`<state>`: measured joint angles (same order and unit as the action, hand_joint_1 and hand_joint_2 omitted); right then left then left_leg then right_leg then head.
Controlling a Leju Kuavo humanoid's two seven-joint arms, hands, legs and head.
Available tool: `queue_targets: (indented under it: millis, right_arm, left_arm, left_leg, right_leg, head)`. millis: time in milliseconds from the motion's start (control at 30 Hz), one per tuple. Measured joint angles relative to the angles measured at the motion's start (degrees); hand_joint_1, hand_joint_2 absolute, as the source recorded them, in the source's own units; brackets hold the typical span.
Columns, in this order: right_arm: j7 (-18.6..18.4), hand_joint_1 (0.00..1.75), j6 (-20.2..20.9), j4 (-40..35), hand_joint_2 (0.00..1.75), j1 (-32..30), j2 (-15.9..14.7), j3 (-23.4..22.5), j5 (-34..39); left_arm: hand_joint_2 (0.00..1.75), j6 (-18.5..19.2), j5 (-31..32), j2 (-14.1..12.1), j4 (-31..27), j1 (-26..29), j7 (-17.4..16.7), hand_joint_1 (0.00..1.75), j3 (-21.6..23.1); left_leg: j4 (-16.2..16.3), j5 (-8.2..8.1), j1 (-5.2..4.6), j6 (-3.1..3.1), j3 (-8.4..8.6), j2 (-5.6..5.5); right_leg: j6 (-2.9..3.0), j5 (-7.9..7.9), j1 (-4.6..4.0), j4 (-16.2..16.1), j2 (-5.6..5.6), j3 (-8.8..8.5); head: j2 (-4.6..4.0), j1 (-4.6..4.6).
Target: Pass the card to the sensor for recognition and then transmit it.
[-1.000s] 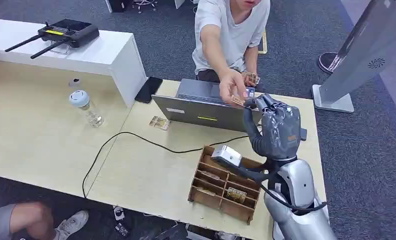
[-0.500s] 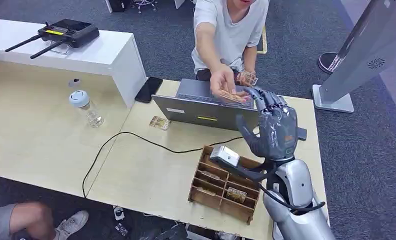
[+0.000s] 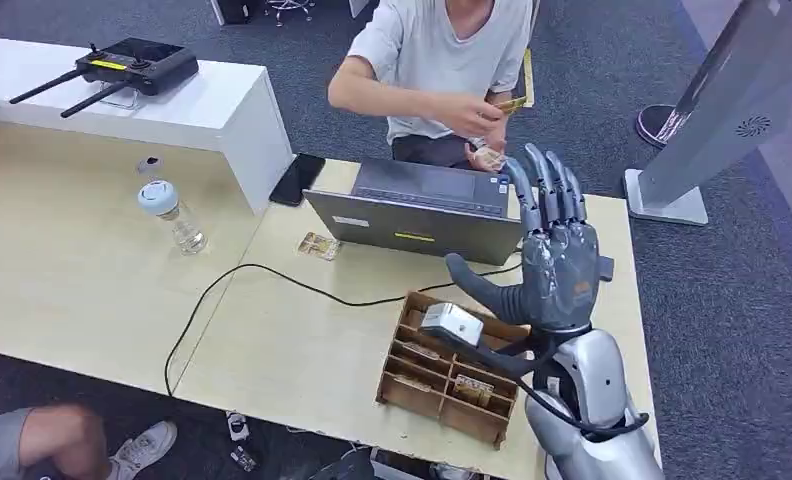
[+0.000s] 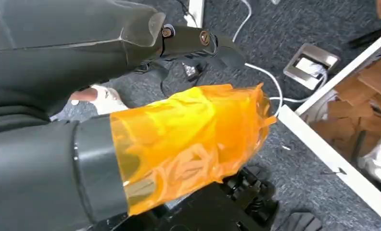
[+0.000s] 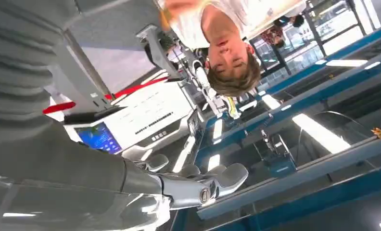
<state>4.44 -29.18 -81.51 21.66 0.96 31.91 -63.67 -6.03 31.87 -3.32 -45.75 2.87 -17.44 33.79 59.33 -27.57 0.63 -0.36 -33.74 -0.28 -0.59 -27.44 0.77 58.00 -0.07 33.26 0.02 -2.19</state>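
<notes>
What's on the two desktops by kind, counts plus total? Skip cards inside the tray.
Laptop: 1
Water bottle: 1
Compartment tray: 1
Loose card: 1
Phone: 1
Antenna controller: 1
Black cable: 1
Total: 7

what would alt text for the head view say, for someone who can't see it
The robot's grey right hand is raised open and empty, fingers spread, above a pale wooden table, while a person in a white T-shirt beyond an open grey laptop holds small brown cards. A brown wooden compartment tray sits below the hand.
</notes>
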Motion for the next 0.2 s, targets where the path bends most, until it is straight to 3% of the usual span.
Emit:
queue_targets:
  millis: [200]
  right_arm:
    - [4.31,0.0,-0.68,-4.83,0.0,-4.92,-0.41,0.0,7.65]
  left_arm:
    - [0.0,-0.85,-0.89,-0.33,-1.09,1.5,-1.15,0.0,-0.09]
  left_leg:
    - [0.0,-0.02,0.0,-0.01,-0.01,0.0]
  right_leg:
    - [-0.01,-0.01,0.0,-0.01,0.0,0.02]
  head:
    - [0.0,0.0]
